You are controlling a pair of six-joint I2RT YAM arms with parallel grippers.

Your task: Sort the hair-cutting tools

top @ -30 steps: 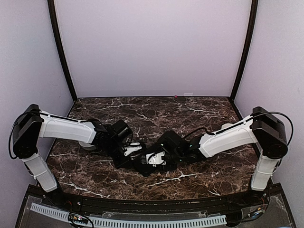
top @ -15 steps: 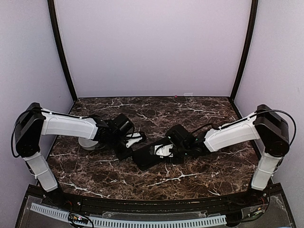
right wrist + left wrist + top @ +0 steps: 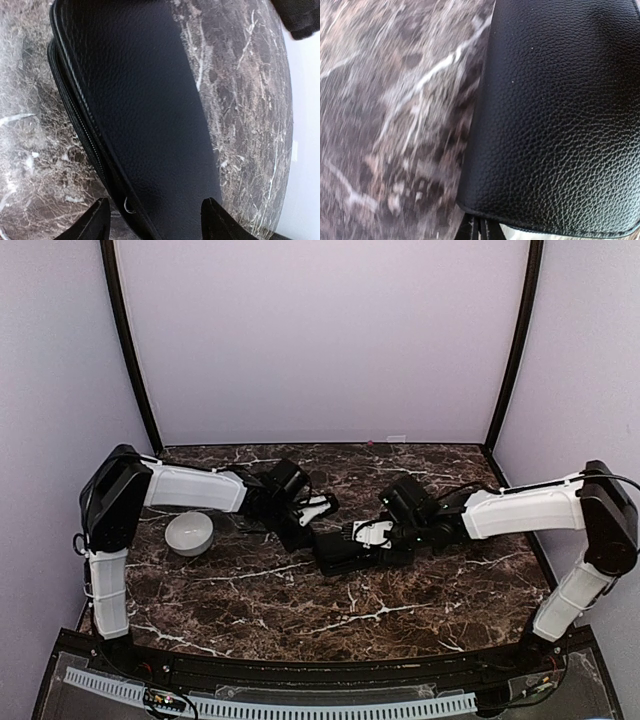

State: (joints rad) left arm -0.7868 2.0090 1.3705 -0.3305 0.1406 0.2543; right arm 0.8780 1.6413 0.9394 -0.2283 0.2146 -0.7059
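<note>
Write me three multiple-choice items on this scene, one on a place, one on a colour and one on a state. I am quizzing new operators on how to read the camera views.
1. Where does the white bowl sit?
A. on the table's left side
B. at the near edge, in the middle
C. in the far right corner

2. What colour is the case?
A. red
B. black
C. white

3. How do the right gripper's fingers stand?
A. pressed together over bare marble
B. around the bowl
C. apart, with the case between them

Answers:
1 A: the top view shows the bowl well left of the case.
2 B: both wrist views show a black, grained surface.
3 C: the right wrist view shows one finger on each side of the case.
</note>
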